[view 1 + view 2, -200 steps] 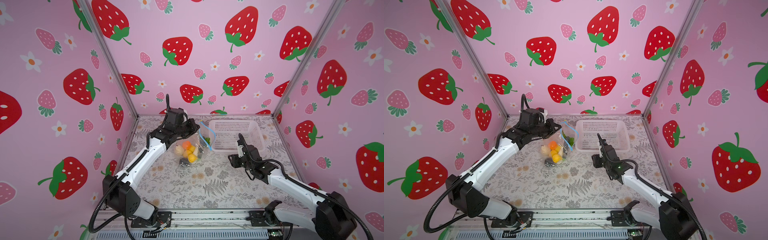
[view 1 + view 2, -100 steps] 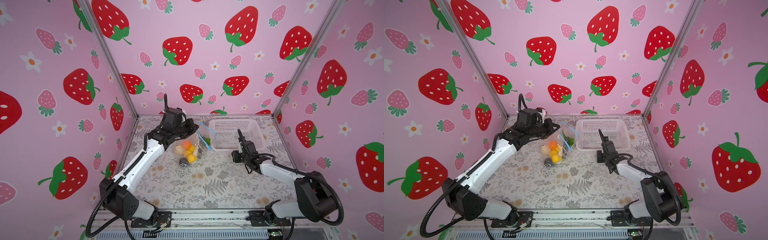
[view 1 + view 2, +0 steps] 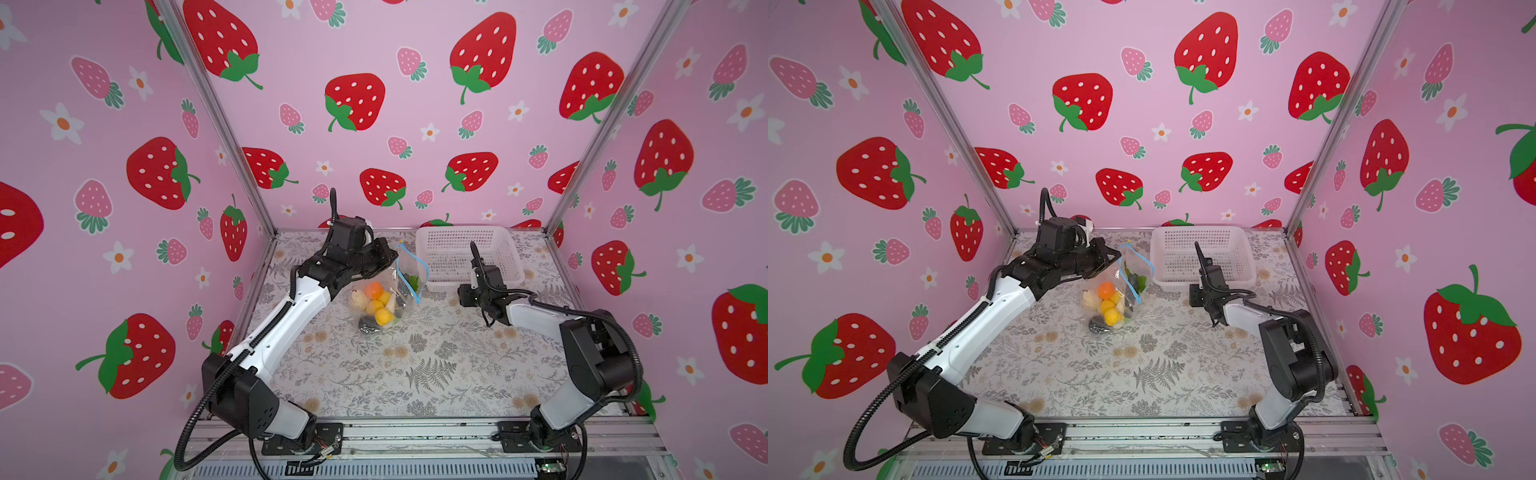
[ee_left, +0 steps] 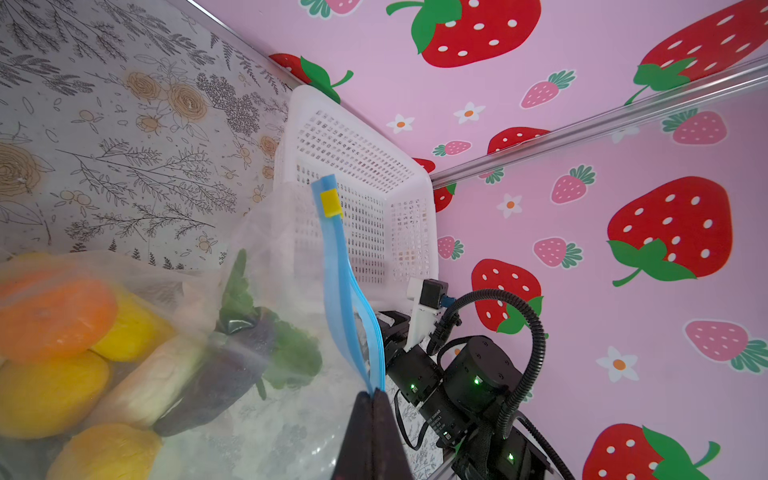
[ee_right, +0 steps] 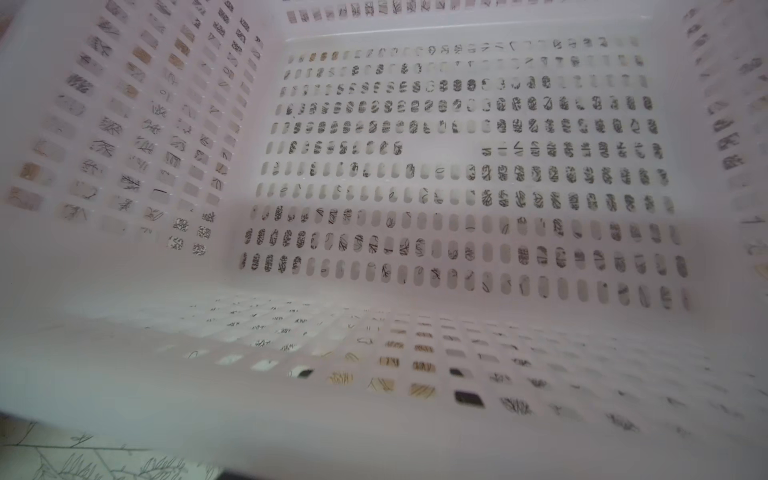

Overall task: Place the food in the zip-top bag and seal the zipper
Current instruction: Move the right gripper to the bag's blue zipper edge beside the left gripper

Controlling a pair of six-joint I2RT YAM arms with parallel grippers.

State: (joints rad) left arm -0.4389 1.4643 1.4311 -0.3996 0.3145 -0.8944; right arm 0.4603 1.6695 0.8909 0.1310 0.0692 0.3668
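The fingers point(image 4: 357, 440) of the left gripper point(image 4: 372, 395) run off the left wrist view's edge, as does some of the food point(image 4: 54, 320) in the zip-top bag point(image 4: 266, 249). The basket point(image 5: 124, 374) is blurred in the right wrist view; in a top view the right gripper point(image 3: 473, 251) is too small to judge.

The bag point(image 3: 400, 272) rests on the table point(image 3: 415, 374) left of centre, toward the back. The food point(image 3: 376, 305) lies heaped in its lower, nearer part. The zipper point(image 3: 423, 270) runs along the bag's right side. Just right of it the basket point(image 3: 457, 231) sits against the back wall. The left gripper point(image 4: 372, 405) is at one end of the zipper, and the right gripper point(image 3: 473, 251) is over the basket's near side.
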